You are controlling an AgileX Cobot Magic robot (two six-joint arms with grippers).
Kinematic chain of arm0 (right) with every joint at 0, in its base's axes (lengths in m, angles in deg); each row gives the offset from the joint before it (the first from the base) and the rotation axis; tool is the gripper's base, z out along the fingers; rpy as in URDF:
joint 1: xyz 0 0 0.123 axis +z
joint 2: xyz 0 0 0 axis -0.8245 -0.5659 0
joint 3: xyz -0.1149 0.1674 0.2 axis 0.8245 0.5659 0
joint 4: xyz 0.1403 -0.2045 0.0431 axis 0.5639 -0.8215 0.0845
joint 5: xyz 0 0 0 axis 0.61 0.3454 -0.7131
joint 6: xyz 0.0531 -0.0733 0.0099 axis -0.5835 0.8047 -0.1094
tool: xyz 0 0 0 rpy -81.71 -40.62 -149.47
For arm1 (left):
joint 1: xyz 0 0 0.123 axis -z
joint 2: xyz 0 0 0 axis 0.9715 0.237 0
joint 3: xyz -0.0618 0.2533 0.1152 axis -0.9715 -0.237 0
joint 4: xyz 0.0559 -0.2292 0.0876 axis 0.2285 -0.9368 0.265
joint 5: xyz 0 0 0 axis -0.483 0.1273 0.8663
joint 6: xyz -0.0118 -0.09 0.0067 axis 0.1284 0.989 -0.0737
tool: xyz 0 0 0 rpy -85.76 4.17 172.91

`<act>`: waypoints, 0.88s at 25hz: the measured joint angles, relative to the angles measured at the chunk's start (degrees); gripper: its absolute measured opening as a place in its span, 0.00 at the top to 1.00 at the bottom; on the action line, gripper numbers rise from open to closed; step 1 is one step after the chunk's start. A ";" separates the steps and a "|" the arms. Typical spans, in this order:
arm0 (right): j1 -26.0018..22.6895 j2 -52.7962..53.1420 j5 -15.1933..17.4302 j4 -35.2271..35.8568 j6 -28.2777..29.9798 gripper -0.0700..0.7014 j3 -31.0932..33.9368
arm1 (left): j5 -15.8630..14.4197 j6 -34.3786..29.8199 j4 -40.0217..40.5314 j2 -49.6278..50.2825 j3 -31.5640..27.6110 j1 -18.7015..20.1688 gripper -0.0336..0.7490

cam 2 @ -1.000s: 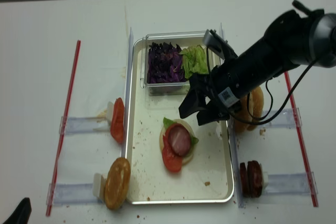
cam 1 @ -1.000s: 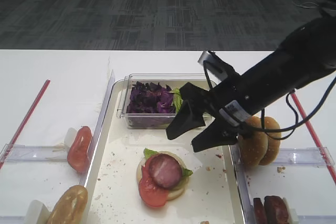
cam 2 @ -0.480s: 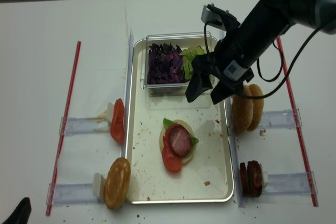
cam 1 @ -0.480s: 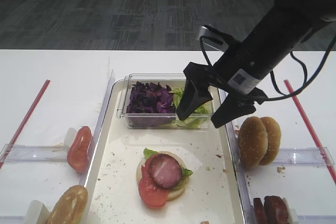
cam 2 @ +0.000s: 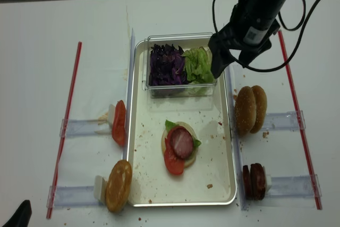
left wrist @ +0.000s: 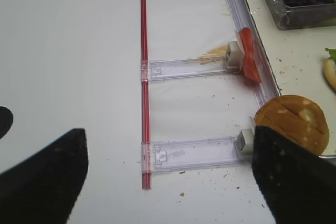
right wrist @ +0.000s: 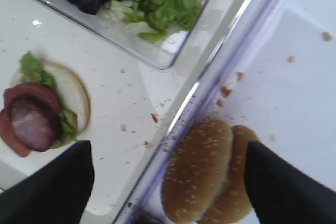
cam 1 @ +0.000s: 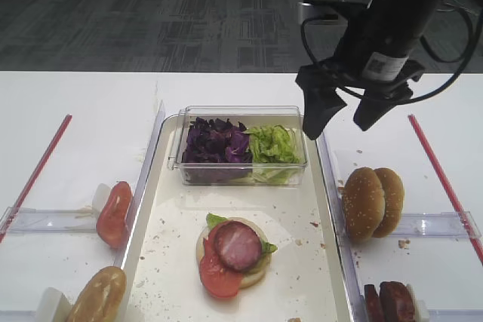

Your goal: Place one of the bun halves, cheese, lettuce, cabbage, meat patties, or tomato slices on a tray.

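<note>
On the tray [cam 1: 145, 209] lies a bun half topped with lettuce, a tomato slice and a meat patty [cam 1: 237, 245] [cam 2: 181, 143]. My right gripper [cam 1: 339, 122] [cam 2: 231, 66] hangs open and empty above the tray's far right rim, beside the box. In the right wrist view it [right wrist: 168, 182] looks down on two sesame bun halves [right wrist: 210, 174] standing right of the tray. My left gripper [left wrist: 168, 182] is open over bare table, left of another bun half [left wrist: 291, 124] and a tomato slice [left wrist: 248, 61]. Cheese is out of view.
A clear box at the tray's far end holds purple cabbage [cam 1: 215, 141] and lettuce [cam 1: 273, 145]. Two meat patties [cam 2: 255, 181] stand at the right front. Clear plastic rails [left wrist: 194, 153] and red strips [left wrist: 143, 77] lie on both sides of the tray.
My right gripper rose from low over the tray beside the stack and swung back and right past the box, its jaws widening. The stack stayed put.
</note>
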 joint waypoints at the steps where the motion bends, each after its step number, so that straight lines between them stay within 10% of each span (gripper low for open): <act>1: 0.00 0.00 0.37 -1.91 -0.47 0.11 -0.83 | 0.00 0.00 0.00 0.00 0.00 0.00 0.17; 22: -0.20 0.00 1.27 -19.36 -10.31 0.12 -4.00 | 0.00 0.00 0.00 0.00 0.00 0.00 0.17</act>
